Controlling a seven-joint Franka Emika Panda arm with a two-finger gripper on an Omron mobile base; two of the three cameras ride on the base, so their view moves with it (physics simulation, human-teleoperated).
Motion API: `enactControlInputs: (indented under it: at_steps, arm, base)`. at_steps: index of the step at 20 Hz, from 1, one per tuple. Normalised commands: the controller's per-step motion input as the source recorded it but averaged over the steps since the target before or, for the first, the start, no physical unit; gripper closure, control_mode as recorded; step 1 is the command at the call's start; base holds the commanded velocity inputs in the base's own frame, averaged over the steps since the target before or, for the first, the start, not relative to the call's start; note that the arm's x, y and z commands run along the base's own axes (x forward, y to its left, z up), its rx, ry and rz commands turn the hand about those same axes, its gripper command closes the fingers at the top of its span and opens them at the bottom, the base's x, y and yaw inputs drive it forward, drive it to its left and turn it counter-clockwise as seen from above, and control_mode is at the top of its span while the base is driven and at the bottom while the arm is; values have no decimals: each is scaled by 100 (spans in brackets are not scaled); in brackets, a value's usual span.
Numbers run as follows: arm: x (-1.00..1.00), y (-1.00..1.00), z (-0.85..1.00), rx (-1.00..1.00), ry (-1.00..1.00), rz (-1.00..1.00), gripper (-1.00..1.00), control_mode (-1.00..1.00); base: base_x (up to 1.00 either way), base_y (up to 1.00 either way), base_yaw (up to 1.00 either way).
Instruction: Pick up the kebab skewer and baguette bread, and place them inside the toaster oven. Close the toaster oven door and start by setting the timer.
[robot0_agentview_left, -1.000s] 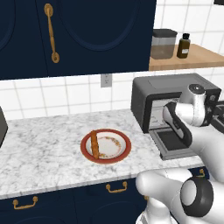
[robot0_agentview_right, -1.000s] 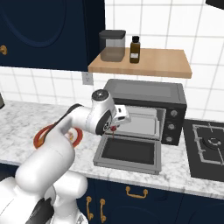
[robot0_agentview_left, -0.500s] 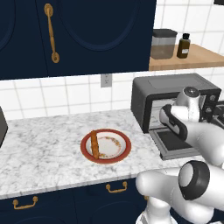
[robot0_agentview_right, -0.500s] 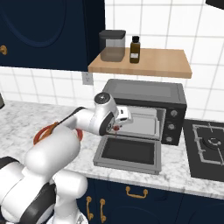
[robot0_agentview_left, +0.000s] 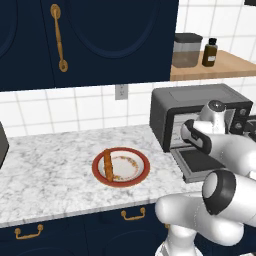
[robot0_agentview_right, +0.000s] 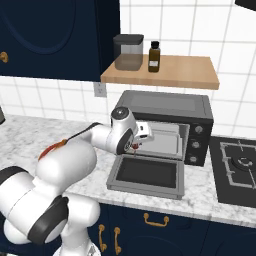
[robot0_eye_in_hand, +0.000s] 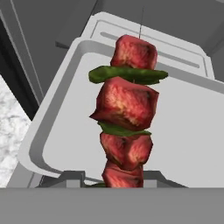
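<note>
My gripper (robot0_agentview_right: 134, 145) is shut on the kebab skewer (robot0_eye_in_hand: 128, 114), whose red meat chunks and green slices stand upright in the hand view. It hangs at the mouth of the dark grey toaster oven (robot0_agentview_right: 165, 106), over the toaster oven door (robot0_agentview_right: 146, 175), which lies dropped open and flat. Behind the kebab skewer (robot0_agentview_right: 132, 147) lies a pale grey tray (robot0_eye_in_hand: 188, 127) inside the oven. The baguette bread (robot0_agentview_left: 107, 165) lies on the left side of the red-rimmed plate (robot0_agentview_left: 142, 172) on the counter, well left of the toaster oven (robot0_agentview_left: 200, 107). My arm hides the gripper in the left base view.
A wooden shelf (robot0_agentview_right: 180, 75) with a jar (robot0_agentview_right: 128, 51) and a brown bottle (robot0_agentview_right: 154, 56) hangs just above the oven. A hob (robot0_agentview_right: 239, 167) lies to the oven's right. The knob column (robot0_agentview_right: 197, 140) is on the oven's right side. Navy cabinets (robot0_agentview_left: 90, 40) hang over the marble counter (robot0_agentview_left: 45, 170).
My arm has reached a little further toward the oven mouth, elbow rising, with the skewer still held. The plate, the baguette and the open door have not moved.
</note>
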Motion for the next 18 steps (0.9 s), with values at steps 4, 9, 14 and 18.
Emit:
enactControlInputs:
  at_steps: [4, 9, 14, 18]
  arm:
    - [1, 0, -18, 0, 0, 0, 100, -100]
    - [0, 0, -18, 0, 0, 0, 100, -100]
    - [0, 0, -10, 0, 0, 0, 100, -100]
    - [0, -6, 14, 0, -2, -3, 100, -100]
  base:
    - [0, 0, 0]
    - [0, 0, 0]
    - [0, 0, 0]
    - [0, 0, 0]
